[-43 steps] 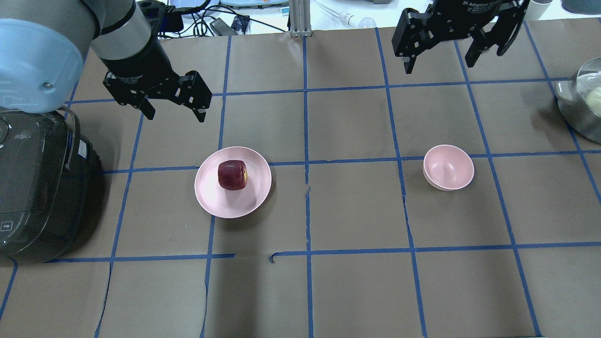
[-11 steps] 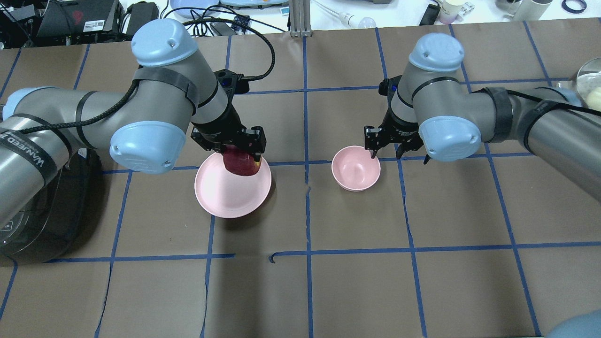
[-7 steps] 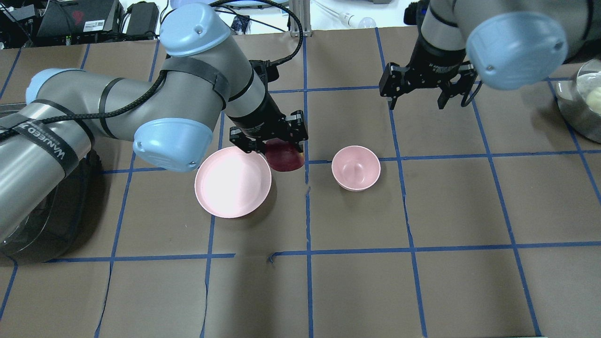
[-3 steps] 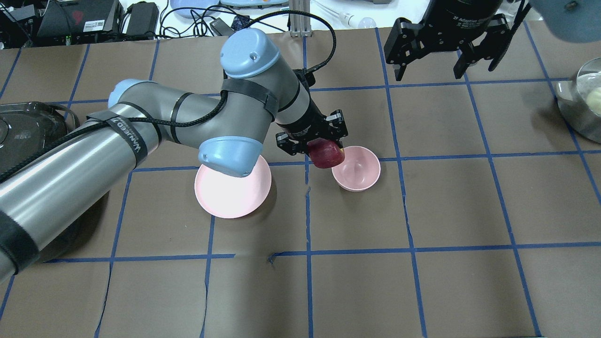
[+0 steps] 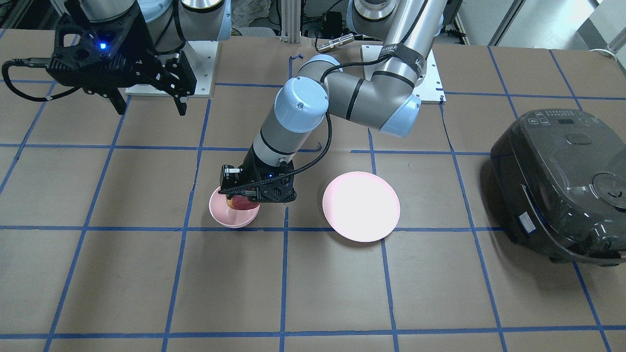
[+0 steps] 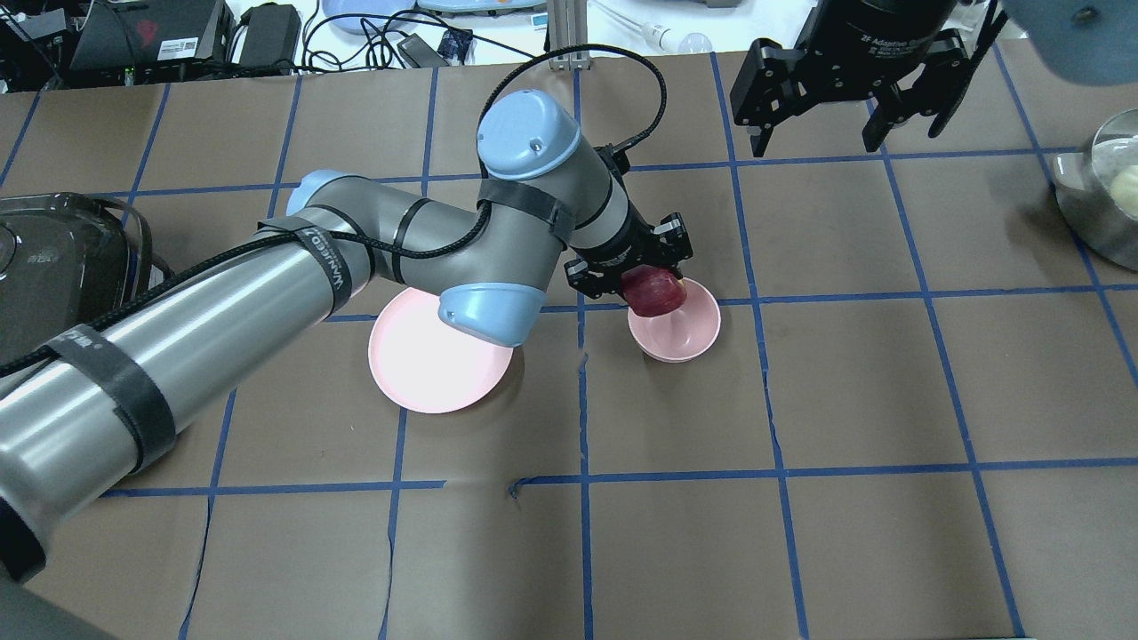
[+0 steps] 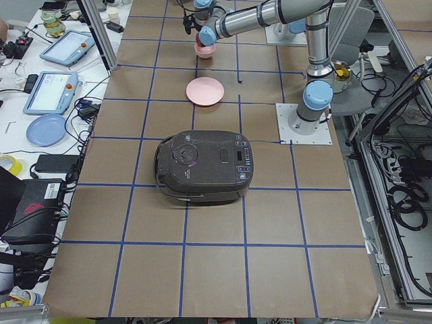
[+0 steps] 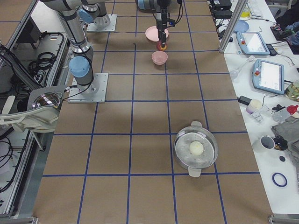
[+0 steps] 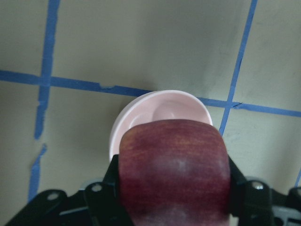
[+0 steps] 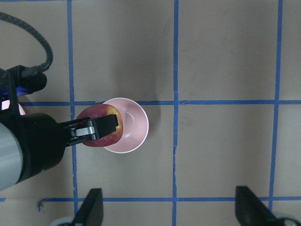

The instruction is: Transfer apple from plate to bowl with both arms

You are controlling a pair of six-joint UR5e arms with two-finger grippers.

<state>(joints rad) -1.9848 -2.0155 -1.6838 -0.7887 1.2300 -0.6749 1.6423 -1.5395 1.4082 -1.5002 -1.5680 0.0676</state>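
**Apple clamped in the left jaws, poised over the bowl's rim**

The apple point(image 6: 655, 292) sits between the left arm's point(image 6: 382, 240) jaws, which are closed on its two opposite flanks; the wrist view shows its dark red skin point(image 9: 174, 165) filling the gap between the black fingers. It hangs over the plate-side edge of the bowl point(image 6: 702, 333), partly over the hollow and not yet resting in it. The plate point(image 6: 427, 378) lies bare on the counter point(image 6: 676, 516), just beside the bowl. The right arm's point(image 5: 105, 9) jaws stand wide apart and hold nothing, raised well away at the far side of the counter.

The fruit looks firm and stiff enough to take a steady squeeze; its blocky, nearly flat sides should give the fingers a sound seat. The skin looks smooth, so I judge a hold on the rounded shoulders would be apt to slip; the widest band round the middle is the place to hold, as the jaws do here. It seems light for this arm, though a hard pinch or a long drop could bruise it. The bowl looks small and light; an apple let go on its rim could tip or shove it, so the release is best made low and over the centre.
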